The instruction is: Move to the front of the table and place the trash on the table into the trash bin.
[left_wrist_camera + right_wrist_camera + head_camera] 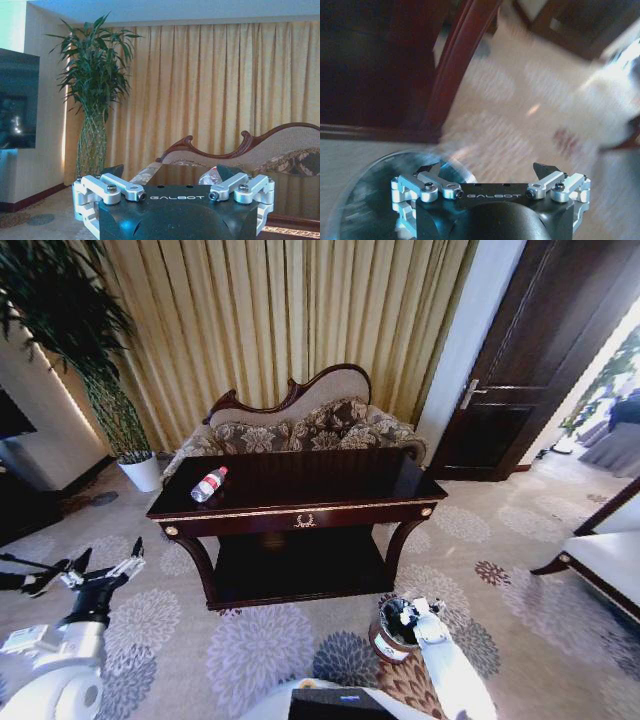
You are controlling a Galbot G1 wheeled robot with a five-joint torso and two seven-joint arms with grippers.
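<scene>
Dark-brown and round, the trash bin [392, 632] sits on the carpet directly beneath our right claw [413, 613], whose fingers are spread above its black liner [375, 195]. Our left claw [100, 570] is held level off the bench's left end, higher than its top, also spread, holding nothing. Beyond both, on the glossy dark bench [320, 480], lies a clear bottle [208, 484] with a red cap and red-white label, near the left end.

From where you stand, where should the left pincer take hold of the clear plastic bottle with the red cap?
Grip the clear plastic bottle with the red cap across its mid-body, coming from above on its left. It lies on its side near the left end of the dark glossy wooden table, cap pointing away. The open left pincer is nearest.
</scene>
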